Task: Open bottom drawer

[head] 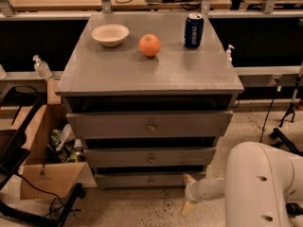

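The grey cabinet (151, 74) has three drawers. The bottom drawer (142, 179) is the slim lowest front, with a small round knob (151, 180) at its centre. It looks closed or nearly closed. My gripper (188, 193) is low near the floor, in front of the bottom drawer's right end, at the tip of my white arm (258, 188). Two pale fingers show, one (189, 178) pointing up by the drawer corner and one (187, 208) pointing down to the floor. It holds nothing.
On the cabinet top stand a white bowl (110, 34), an orange (149, 45) and a blue can (193, 30). An open cardboard box (45, 160) with clutter sits at the left on the floor. Cables and a stand foot lie at the right (284, 131).
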Tool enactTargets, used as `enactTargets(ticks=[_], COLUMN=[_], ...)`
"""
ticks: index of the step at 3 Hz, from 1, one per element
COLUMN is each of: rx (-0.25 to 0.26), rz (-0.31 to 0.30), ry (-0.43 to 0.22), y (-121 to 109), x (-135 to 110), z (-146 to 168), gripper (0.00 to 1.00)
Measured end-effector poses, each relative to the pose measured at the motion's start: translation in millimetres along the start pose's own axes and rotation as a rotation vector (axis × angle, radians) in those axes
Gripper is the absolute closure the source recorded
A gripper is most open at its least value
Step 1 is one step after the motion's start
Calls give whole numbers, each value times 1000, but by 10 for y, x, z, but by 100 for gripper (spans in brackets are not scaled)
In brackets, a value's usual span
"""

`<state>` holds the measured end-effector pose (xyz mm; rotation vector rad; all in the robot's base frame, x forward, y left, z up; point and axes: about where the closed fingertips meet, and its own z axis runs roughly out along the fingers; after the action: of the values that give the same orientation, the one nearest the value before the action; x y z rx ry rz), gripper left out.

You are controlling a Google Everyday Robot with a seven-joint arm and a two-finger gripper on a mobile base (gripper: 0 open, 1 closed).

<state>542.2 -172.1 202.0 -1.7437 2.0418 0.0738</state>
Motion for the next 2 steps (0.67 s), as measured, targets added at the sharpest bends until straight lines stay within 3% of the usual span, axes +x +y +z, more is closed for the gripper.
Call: enactTargets(ticks=[2], rx=[8], rz=[-139], ry=[41], y=[-268], x=[-12], z=[246], gripper=[0])
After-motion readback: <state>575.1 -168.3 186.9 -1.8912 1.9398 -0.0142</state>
